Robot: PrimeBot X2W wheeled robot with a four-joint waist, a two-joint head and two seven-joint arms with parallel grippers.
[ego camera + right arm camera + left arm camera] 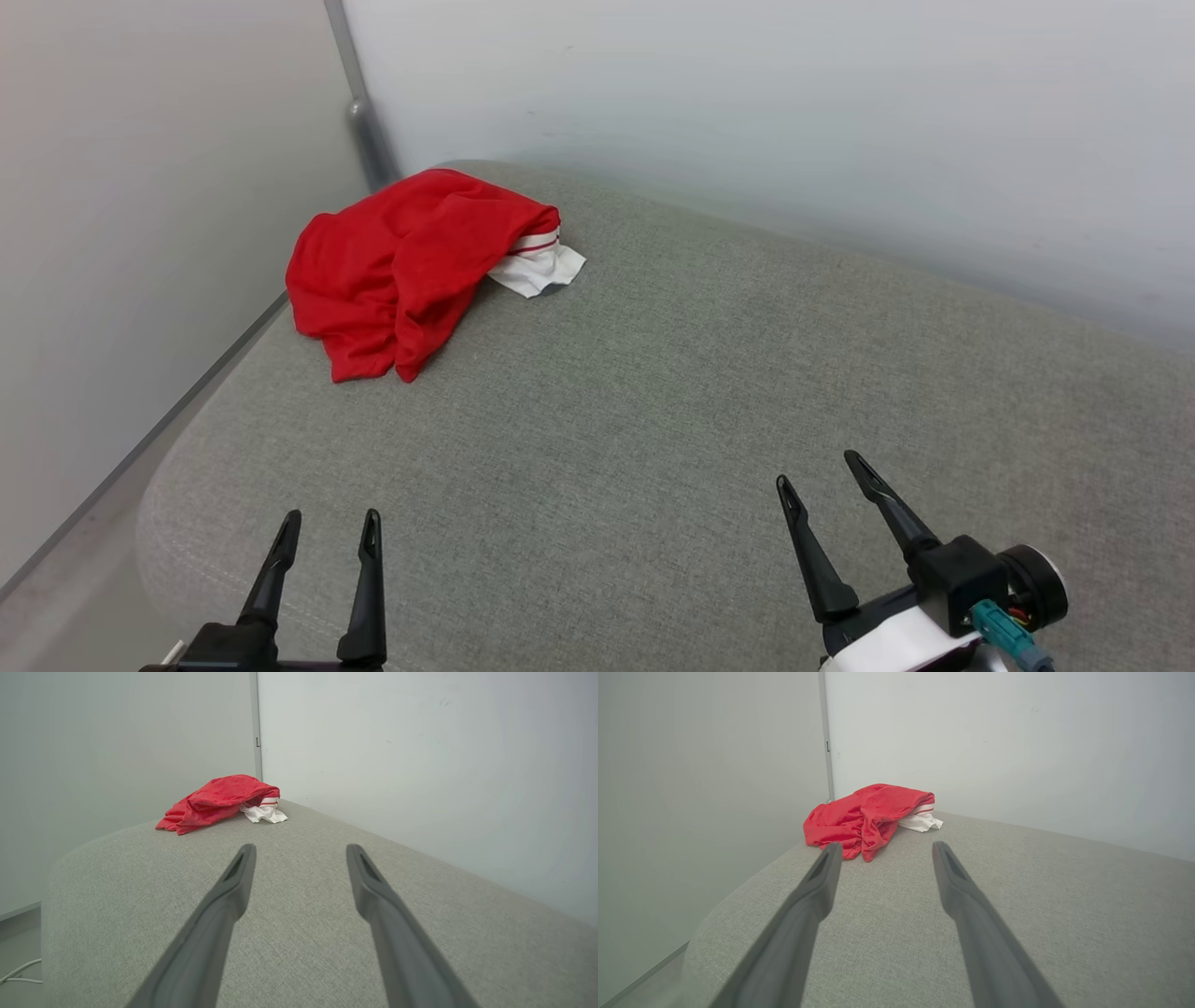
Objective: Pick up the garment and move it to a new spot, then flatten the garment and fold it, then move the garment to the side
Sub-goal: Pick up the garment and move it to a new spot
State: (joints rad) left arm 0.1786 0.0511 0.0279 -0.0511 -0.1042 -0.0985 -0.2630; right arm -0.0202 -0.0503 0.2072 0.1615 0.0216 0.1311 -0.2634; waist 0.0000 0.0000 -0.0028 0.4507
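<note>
**rigwatcher:** What were your grippers doing at that point?

**me:** Both were spread wide and empty. My left gripper (333,515) and right gripper (817,469) hovered over the near end of the grey cushion (653,420). The garment (401,261) lay crumpled at the far left corner by the wall (140,187), well apart from both.

**rigwatcher:** So step one?

**me:** Yep, I judged the pickup hadn't started. The next move called for a long reach forward-left, then a pinch on a raised fold.

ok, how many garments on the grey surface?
1: a red shirt, crumpled at the far left corner of the surface, by the walls, a white sleeve poking out on its right. Anything under its folds would be hidden.
</note>
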